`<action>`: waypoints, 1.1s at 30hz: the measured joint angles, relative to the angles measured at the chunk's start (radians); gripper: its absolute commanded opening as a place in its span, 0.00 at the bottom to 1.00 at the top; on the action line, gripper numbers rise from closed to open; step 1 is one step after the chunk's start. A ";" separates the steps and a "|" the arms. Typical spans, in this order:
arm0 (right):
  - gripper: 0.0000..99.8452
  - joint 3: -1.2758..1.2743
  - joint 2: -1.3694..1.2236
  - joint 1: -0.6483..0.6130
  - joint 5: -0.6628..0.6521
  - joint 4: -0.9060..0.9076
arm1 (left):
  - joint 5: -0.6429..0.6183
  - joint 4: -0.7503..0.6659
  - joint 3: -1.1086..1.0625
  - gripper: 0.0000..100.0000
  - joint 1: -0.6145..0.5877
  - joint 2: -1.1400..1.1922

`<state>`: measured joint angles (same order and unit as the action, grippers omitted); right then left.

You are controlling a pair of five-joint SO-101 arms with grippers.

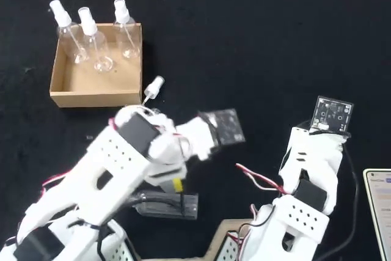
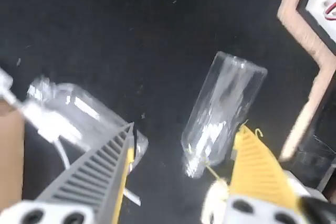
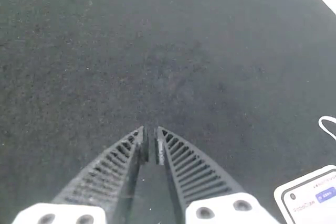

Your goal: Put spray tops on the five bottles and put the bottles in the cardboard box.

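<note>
Three clear plastic bottles with white spray tops (image 1: 91, 38) are stood in the open brown cardboard box (image 1: 91, 98) at the upper left of the high view. A fourth clear bottle (image 1: 154, 88), with a loose spray top lying by it, is seen just beside the box's lower right corner, partly hidden by the white left arm (image 1: 122, 151). A clear bottle without a top (image 1: 168, 205) is laid on the black table cloth (image 1: 244, 47) at bottom centre. The left gripper (image 2: 185, 128) is held spread, with this bare bottle framed between its fingers. The right gripper (image 3: 150, 129) is pressed together over the cloth.
</note>
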<state>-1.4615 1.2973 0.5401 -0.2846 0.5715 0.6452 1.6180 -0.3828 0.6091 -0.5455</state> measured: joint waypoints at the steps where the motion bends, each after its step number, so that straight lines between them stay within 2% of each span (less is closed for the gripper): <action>1: 0.04 0.000 0.000 0.000 0.000 0.000 | -0.012 0.035 0.018 0.28 -0.023 0.000; 6: 0.04 0.000 0.000 0.000 0.000 0.000 | -0.218 0.091 0.028 0.28 -0.097 0.000; 11: 0.04 0.000 0.000 -0.006 0.000 0.000 | -0.411 0.109 -0.031 0.28 -0.110 0.000; 15: 0.04 0.000 0.000 -0.009 0.000 0.000 | -0.465 0.129 -0.130 0.28 -0.110 0.000; 19: 0.04 0.000 0.000 -0.011 0.000 0.000 | -0.379 0.130 -0.245 0.28 -0.110 0.000; 33: 0.04 0.000 0.000 -0.012 0.000 0.000 | 0.041 0.130 -0.325 0.28 -0.109 0.008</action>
<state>-1.4615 1.2973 0.5278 -0.2846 0.5715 0.6866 1.7484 -0.7081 0.5002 -0.5378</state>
